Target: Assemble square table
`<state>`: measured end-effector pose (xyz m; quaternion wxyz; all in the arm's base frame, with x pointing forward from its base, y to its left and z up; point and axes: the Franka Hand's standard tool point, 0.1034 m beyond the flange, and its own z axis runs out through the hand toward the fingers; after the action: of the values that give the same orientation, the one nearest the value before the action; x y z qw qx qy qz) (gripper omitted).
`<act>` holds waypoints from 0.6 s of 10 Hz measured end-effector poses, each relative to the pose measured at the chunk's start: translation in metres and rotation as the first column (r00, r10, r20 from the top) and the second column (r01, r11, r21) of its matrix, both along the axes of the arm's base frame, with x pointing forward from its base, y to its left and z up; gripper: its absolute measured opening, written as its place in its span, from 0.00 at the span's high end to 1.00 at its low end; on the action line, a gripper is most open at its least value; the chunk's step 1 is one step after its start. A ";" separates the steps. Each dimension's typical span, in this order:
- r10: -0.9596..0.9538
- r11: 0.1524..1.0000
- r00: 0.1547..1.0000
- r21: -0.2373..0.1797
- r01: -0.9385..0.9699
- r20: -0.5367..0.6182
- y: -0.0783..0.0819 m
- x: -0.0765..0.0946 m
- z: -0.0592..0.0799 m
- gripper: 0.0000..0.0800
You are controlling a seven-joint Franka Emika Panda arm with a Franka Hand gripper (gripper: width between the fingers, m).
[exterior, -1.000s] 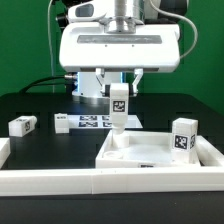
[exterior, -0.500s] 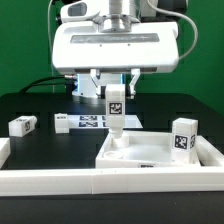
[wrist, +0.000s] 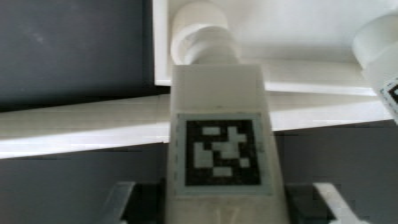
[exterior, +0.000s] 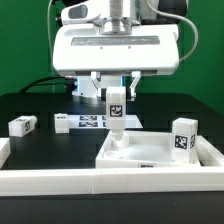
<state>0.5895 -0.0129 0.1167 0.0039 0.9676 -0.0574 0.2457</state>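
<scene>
In the exterior view my gripper (exterior: 116, 92) is shut on a white tagged leg (exterior: 116, 108). It holds the leg upright, lower end above the near-left corner of the white square tabletop (exterior: 160, 152), which lies rim up. The wrist view looks down the leg (wrist: 217, 130) to its rounded lower end above the tabletop (wrist: 302, 40), with my gripper (wrist: 221, 200) at both sides of it. A second leg (exterior: 183, 135) stands at the tabletop's right corner. Two more legs (exterior: 22, 125) (exterior: 61, 123) lie on the black table at the exterior view's left.
The marker board (exterior: 92, 122) lies flat behind the held leg. A long white border wall (exterior: 60, 180) runs along the front of the table and up its left side. The tabletop sits against that wall.
The gripper and the held leg have shifted slightly toward the exterior view's camera. Nothing else has moved.
</scene>
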 end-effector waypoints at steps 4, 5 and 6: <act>-0.001 1.000 1.000 -0.006 0.001 -0.001 -0.001 0.005 -0.012 0.64; 0.004 1.000 1.000 -0.014 -0.004 0.006 -0.002 0.006 -0.016 0.64; 0.006 1.000 1.000 -0.015 -0.006 0.007 0.000 0.006 -0.017 0.64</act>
<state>0.5958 -0.0133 0.1002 0.0103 0.9669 -0.0526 0.2496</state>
